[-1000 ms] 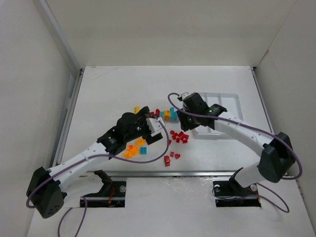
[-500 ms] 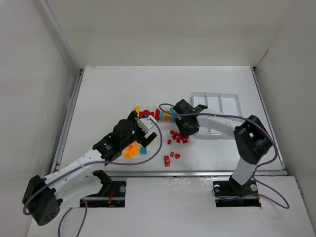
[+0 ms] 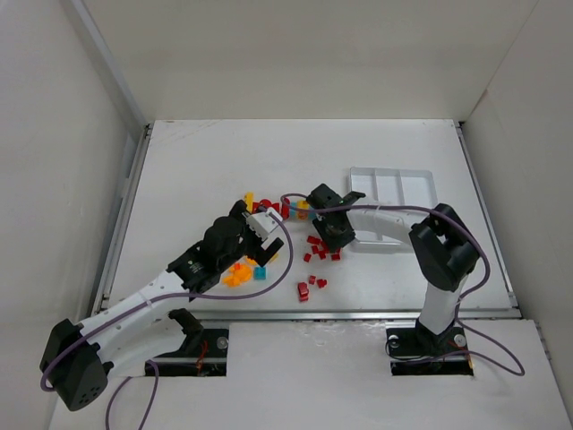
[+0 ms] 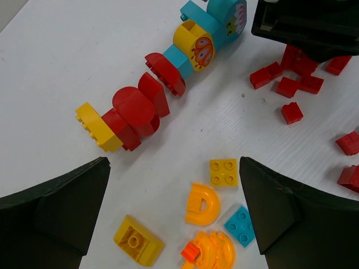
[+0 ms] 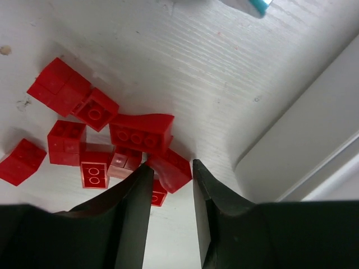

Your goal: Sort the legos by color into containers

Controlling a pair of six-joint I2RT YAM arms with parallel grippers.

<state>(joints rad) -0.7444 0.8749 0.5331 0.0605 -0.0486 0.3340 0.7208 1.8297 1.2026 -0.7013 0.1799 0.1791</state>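
Right claw [image 5: 171,168] hangs narrowed to pinch 1 small red lego [image 5: 178,175] beside the tray [image 5: 303,157]; left claw [image 4: 174,168] hangs wide over orange legos [image 4: 202,203].

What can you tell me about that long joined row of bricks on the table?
The joined row lies flat and diagonal on the white table, glossy plastic. From one end: a studded yellow brick, rounded red pieces, a cyan piece, a yellow cylinder printed with a butterfly, a cyan printed end piece, cut off by the picture's edge. Loose bricks lie near it, none touching.
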